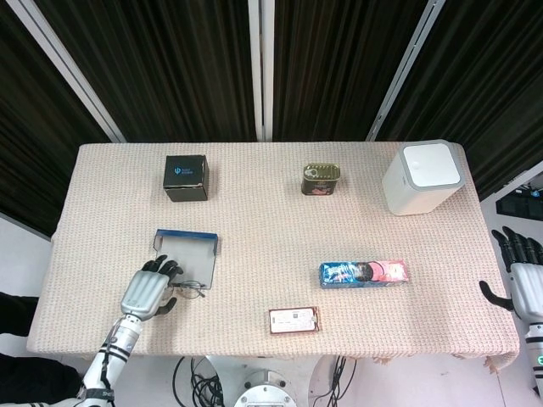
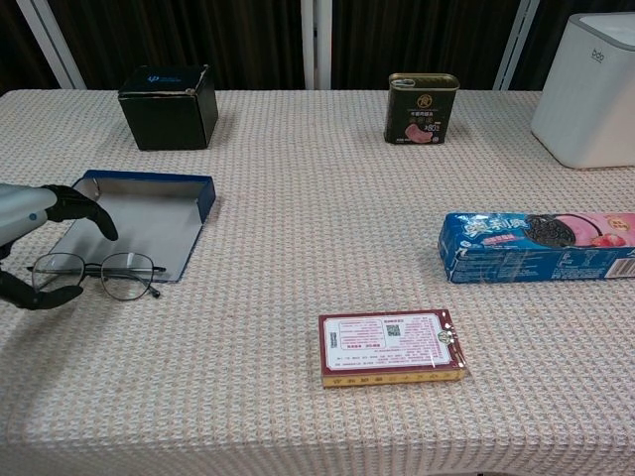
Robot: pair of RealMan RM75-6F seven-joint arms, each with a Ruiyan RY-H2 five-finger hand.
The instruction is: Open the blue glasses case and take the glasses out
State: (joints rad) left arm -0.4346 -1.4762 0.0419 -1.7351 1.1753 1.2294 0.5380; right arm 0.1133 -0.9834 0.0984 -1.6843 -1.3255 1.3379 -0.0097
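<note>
Left hand (image 2: pixel 35 248): fingers closing around the glasses (image 2: pixel 94 275), not visibly pinching them; glasses lying just before the open blue glasses case (image 2: pixel 139 220). Risk: careless closing pressing lenses or bending thin frame.

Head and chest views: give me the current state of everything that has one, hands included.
Blue glasses case: open, lying flat, empty.
Glasses: out of the case, folded, resting at its near edge.
Left hand: at the glasses' left lens, fingers apart; grip not clear.
Right hand: off the table edge, holding nothing.
Cookie pack: lying on its side.
Tin can: upright.
</note>
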